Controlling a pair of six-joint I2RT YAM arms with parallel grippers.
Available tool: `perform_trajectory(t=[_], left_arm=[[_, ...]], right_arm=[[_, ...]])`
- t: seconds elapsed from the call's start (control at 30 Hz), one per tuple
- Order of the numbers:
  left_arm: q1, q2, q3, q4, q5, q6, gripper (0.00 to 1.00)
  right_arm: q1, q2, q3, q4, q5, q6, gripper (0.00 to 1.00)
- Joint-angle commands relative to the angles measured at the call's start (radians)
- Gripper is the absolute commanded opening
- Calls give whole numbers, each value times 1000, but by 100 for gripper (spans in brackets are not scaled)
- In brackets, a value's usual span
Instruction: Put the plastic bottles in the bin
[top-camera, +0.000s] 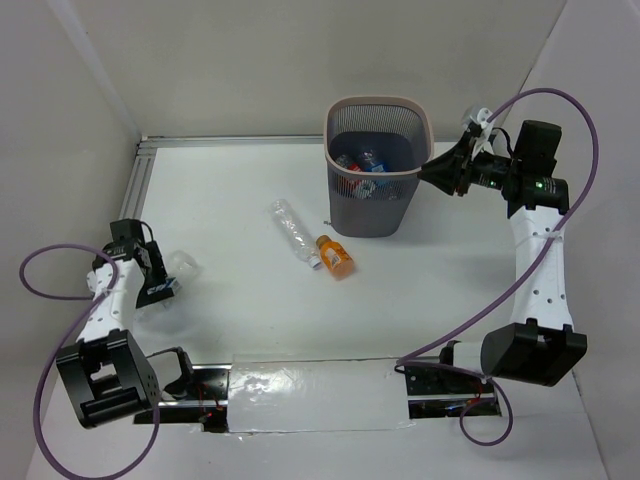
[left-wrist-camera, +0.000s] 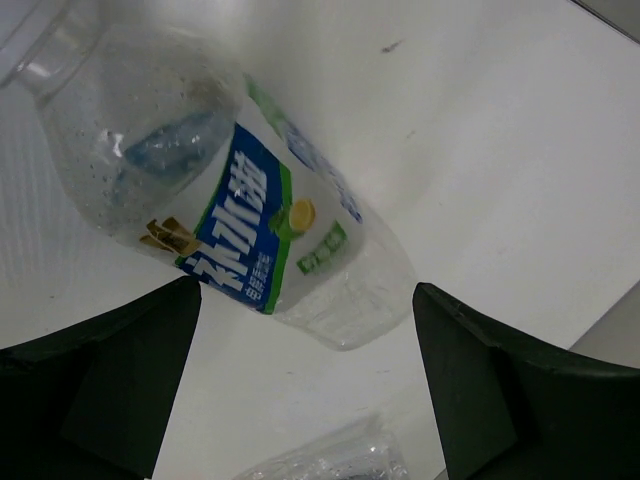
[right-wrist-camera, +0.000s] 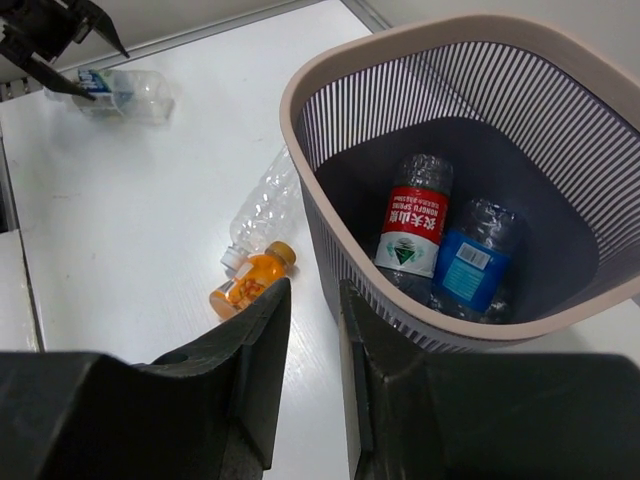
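White table (top-camera: 230, 300); metal rail (top-camera: 230, 139) along its far edge; shiny sheet (top-camera: 310, 395) at near edge.

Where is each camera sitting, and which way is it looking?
Top: high behind the robot, looking down at the bin; left arm and right arm show.
Left wrist: looks down at a blue-label bottle; open left pincer frames it.
Right wrist: looks into the bin; nearly closed right pincer shows.
Shared: top and right wrist both see the orange bottle.
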Motion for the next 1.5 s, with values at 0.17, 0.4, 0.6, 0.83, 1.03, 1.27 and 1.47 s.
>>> perform_trajectory(t=[0.17, 0.4, 0.6, 0.83, 1.03, 1.27, 1.47], left_arm=[[50, 56, -68, 16, -4, -58, 100], [81, 94, -100, 59, 14, -26, 91], [70, 36, -100, 152, 86, 158, 31], [-162, -90, 10, 226, 201, 517, 1], [-413, -52, 263, 283, 214, 704, 0], [-739, 241, 790, 344, 240, 963, 0], [-867, 569, 1275, 326, 251, 1036, 1]], right_arm=[[-12, -17, 7, -37, -32, -17, 43], [-12, -17, 16, -68, -21, -57, 73], [-12, -37, 26, -144, -73, -198, 59], [-12, -156, -97, 36, -12, -156, 41], [-12, -159, -97, -54, 7, -246, 30], [20, -181, -120, -271, 45, -520, 18], [109, -239, -200, -309, 165, -571, 22]])
